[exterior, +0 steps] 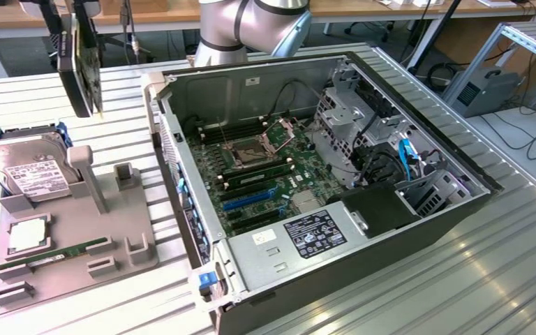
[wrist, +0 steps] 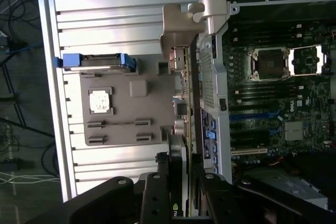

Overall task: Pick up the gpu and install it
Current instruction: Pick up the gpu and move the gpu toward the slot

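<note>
The gripper (wrist: 181, 192) pinches the gpu (exterior: 82, 70) between its two black fingers (wrist: 156, 198), one finger on each face. The fingers stand part-way apart, spaced by the card's thickness. The gpu is held on edge, raised above the table (exterior: 491, 279). It is at the far side on the exterior view's left, beyond the tray (exterior: 63, 272) and left of the open case (exterior: 343, 293). The tray holds a hard drive (exterior: 31, 174), a CPU (exterior: 28, 237) and a RAM stick (exterior: 54, 257).
</note>
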